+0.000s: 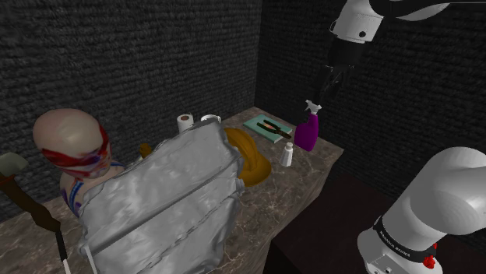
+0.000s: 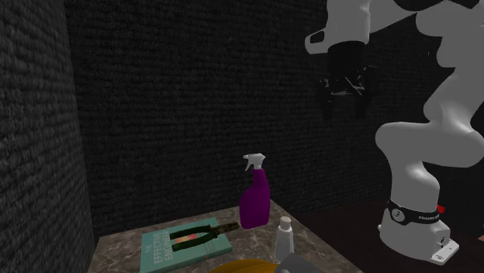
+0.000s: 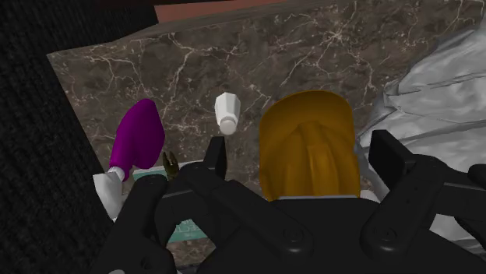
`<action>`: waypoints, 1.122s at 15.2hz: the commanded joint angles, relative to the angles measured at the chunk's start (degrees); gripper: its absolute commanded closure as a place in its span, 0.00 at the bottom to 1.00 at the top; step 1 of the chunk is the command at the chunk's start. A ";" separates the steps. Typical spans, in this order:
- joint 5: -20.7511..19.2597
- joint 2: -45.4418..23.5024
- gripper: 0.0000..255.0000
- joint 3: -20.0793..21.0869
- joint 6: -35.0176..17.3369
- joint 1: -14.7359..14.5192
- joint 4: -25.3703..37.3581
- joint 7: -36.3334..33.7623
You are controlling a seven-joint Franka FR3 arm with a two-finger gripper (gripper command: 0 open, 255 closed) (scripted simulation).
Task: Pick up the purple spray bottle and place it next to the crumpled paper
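At the shoulder view's left, a pale bald bust (image 1: 68, 140) with a red and blue band across its face stands on the brown marble-patterned table (image 1: 315, 167). Just beside it, toward the right, a large grey crumpled paper (image 1: 163, 202) with a foil-like sheen covers much of the tabletop. Behind the sheet are a small white roll (image 1: 184, 122) and a white cup (image 1: 210, 119). A glossy amber-brown curved object (image 1: 251, 156) touches the paper's right edge.

Further right, a teal book (image 1: 261, 124) lies flat near the table's far corner, with a pair of dark-handled pliers (image 2: 198, 231) on its cover. A small white capped bottle (image 1: 287, 154) stands upright near the table's edge.

The purple spray bottle (image 1: 306, 132), with a white trigger head, stands upright on the table just beside the book and near the small white bottle, well apart from the crumpled paper.

The all-black two-finger gripper (image 2: 345, 107) hangs in the air above the spray bottle, clear of it. Its fingers (image 3: 216, 156) stand apart with nothing between them.
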State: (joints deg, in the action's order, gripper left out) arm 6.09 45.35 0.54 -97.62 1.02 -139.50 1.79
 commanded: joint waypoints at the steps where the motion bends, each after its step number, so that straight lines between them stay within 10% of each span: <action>1: 0.00 0.00 0.00 0.00 0.00 0.00 0.00 0.00; 17: -9.18 -20.78 0.00 -10.44 -23.53 6.84 1.11 11.74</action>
State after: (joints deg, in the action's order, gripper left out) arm -2.67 25.89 -9.20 -119.96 7.45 -138.93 12.76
